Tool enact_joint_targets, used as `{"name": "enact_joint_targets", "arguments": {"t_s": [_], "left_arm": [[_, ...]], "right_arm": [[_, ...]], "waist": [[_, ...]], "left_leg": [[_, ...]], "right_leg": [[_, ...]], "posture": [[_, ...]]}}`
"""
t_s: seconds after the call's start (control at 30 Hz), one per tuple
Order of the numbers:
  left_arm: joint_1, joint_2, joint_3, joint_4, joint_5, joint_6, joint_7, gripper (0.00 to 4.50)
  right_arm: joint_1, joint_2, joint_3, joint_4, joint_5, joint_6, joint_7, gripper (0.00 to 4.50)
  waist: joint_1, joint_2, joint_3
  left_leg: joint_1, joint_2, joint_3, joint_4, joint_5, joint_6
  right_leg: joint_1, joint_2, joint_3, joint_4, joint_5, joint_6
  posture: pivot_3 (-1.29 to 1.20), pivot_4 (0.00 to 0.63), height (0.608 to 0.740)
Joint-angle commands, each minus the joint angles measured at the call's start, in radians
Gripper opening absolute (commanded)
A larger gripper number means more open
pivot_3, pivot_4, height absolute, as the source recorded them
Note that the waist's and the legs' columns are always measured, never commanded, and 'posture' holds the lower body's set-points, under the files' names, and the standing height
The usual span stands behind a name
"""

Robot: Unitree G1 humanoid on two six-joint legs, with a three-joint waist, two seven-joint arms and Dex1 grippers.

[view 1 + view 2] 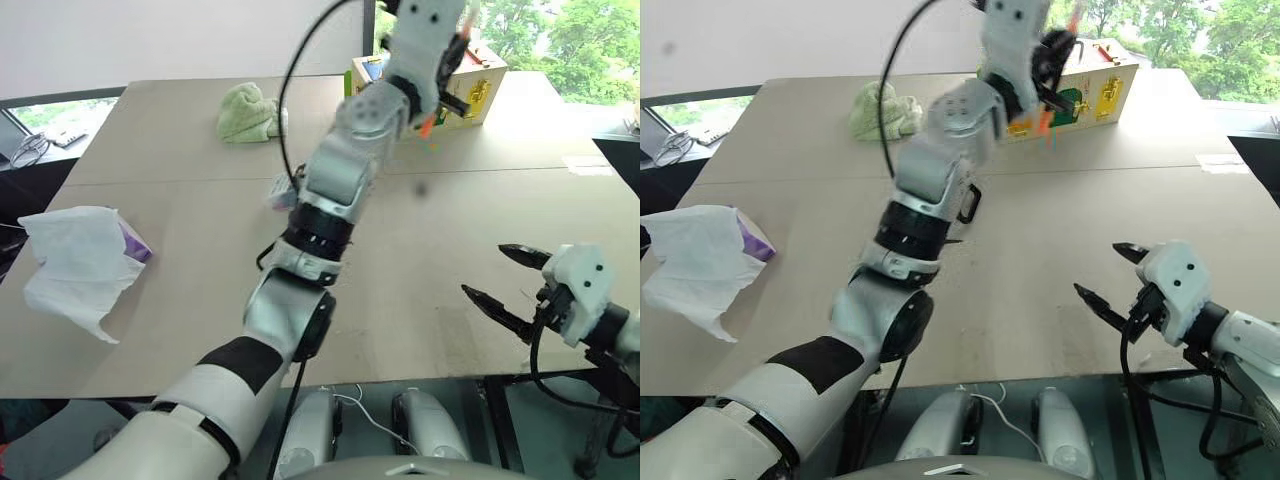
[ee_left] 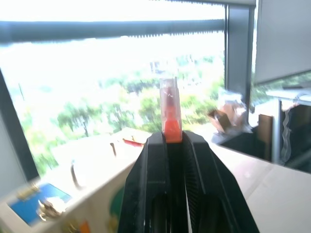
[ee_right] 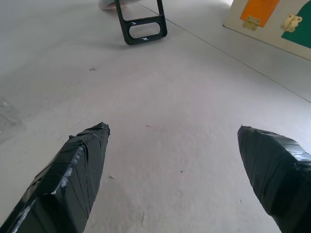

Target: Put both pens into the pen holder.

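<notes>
Holding the orange-capped pen (image 2: 170, 114) tight in our left gripper (image 2: 171, 138), we lift it high near the wooden box (image 1: 482, 88). Our right gripper (image 1: 505, 278) hangs wide open over the table (image 1: 420, 250).

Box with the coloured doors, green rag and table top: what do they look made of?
Box: probably pale wood or plywood, matt, with painted door panels and small brass-coloured hinges. Rag: soft cloth, perhaps terry or microfibre, crumpled into loose folds. Table top: a smooth, matt beige board, laminate or painted; a straight seam runs across it, so likely joined panels.
</notes>
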Motion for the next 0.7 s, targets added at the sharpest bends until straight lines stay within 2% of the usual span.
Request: {"name": "enact_joint_targets", "arguments": {"t_s": [0.03,0.13,0.23,0.47,0.7], "left_arm": [[0.04,0.058,-0.029,-0.025,0.044,-0.195,-0.06,0.07],[0.099,0.191,-0.151,0.028,0.283,-0.416,0.016,0.07],[0.172,0.269,-0.196,0.015,0.393,-0.534,0.073,0.07],[0.287,0.341,-0.172,-0.003,0.351,-0.638,0.001,0.07],[0.325,0.33,-0.169,-0.052,0.315,-0.628,-0.059,0.07]], "right_arm": [[-0.037,-0.009,0.021,0.004,-0.001,-0.023,0.004,4.5],[-0.059,-0.017,0.042,0.013,-0.002,-0.028,0.015,4.5],[-0.058,-0.024,0.037,0.01,0.009,-0.026,0.028,4.5],[-0.063,-0.025,0.021,0.018,0.036,-0.05,0.066,4.5],[-0.085,-0.029,0.039,0.032,0.036,-0.058,0.069,4.5]], "waist": [[0.005,-0.001,0.0],[0.01,-0.001,0.001],[0.017,-0.001,0.001],[0.018,-0.002,0.001],[0.017,-0.002,0.001]], "left_leg": [[-0.001,0.0,0.0,0.001,0.0,0.0],[-0.001,-0.001,0.001,0.002,-0.001,0.002],[-0.002,-0.001,0.0,0.002,-0.001,0.003],[-0.003,-0.001,-0.002,0.003,-0.002,0.004],[-0.003,0.0,-0.002,0.004,-0.004,0.007]], "right_leg": [[0.0,0.002,-0.001,0.0,0.0,0.0],[0.0,0.003,-0.002,0.0,0.0,0.0],[0.0,0.003,-0.003,0.0,0.0,0.0],[0.0,0.002,-0.006,-0.001,0.0,0.0],[0.0,0.002,-0.007,0.0,0.0,0.0]], "posture": [[0.0,0.15,0.74],[0.0,0.15,0.74],[0.0,0.15,0.74],[0.0,0.15,0.74],[0.0,0.15,0.74]]}}
